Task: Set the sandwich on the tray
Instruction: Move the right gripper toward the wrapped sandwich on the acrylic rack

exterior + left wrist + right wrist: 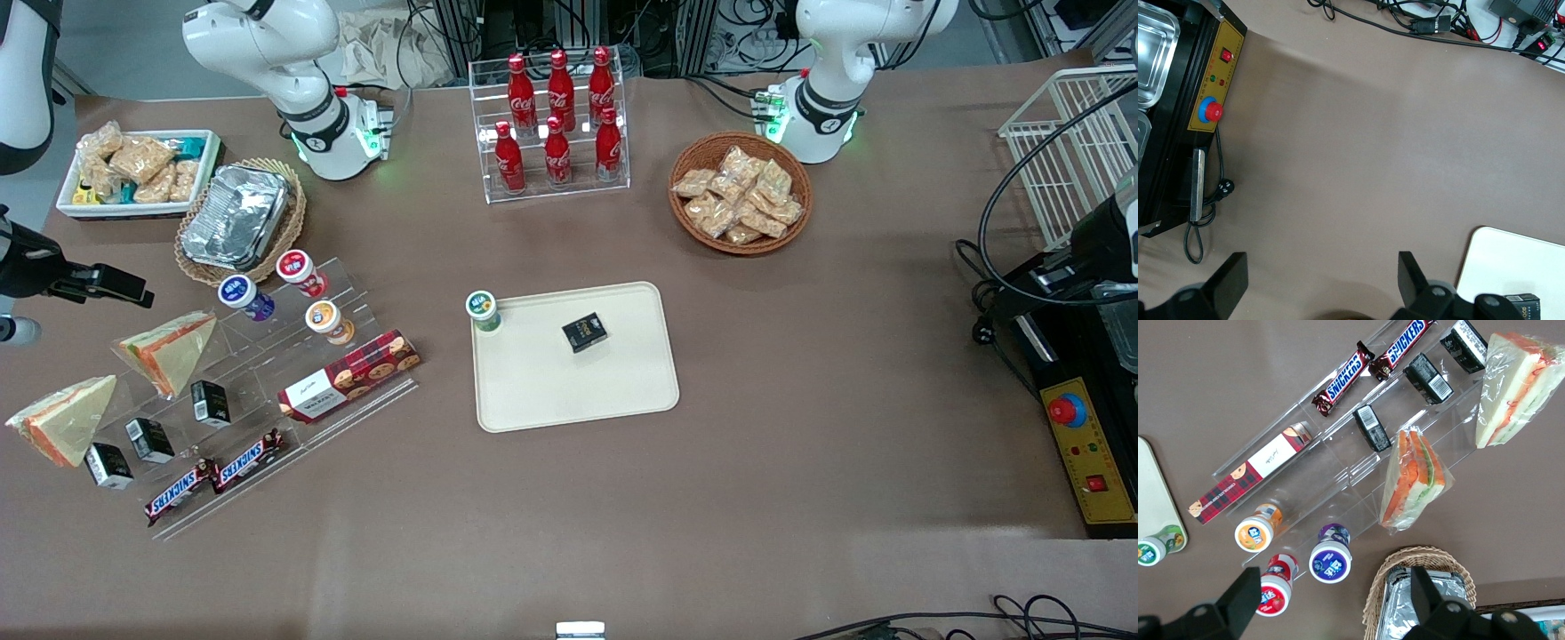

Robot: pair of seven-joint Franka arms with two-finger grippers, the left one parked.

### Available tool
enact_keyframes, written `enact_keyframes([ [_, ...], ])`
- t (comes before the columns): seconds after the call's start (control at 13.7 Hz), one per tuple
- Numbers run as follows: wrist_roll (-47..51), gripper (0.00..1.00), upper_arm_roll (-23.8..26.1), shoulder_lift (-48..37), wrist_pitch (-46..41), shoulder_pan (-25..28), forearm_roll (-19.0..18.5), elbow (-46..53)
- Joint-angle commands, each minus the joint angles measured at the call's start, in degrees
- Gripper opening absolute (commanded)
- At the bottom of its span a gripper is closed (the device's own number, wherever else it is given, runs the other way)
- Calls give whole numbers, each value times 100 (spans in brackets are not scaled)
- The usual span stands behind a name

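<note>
The sandwich [171, 349] is a wrapped wedge with orange filling and a green stripe, leaning on the clear stepped display rack [267, 373] toward the working arm's end of the table. It also shows in the right wrist view as the sandwich [1413, 480]. The cream tray [578, 396] lies flat mid-table, its edge showing as the tray [1153, 493]. My gripper [124, 289] hangs open and empty high above the table, over the yogurt cups and the foil basket, with the gripper [1331, 603] apart from the sandwich.
A second wedge [62, 420] leans on the rack nearer the front camera. The rack also holds yogurt cups [298, 271], small black boxes, a biscuit box [348, 375] and Snickers bars [213, 476]. A black box [584, 332] and a green cup [483, 309] sit on the tray. The foil container's basket [238, 218] is beside the rack.
</note>
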Motion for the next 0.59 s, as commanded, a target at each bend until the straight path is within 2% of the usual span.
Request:
enact_keyframes([
  [0.0,352,99,-12,65,34,7,42,119],
  [0.51,399,99,-55,91,130,-45,-72,163],
])
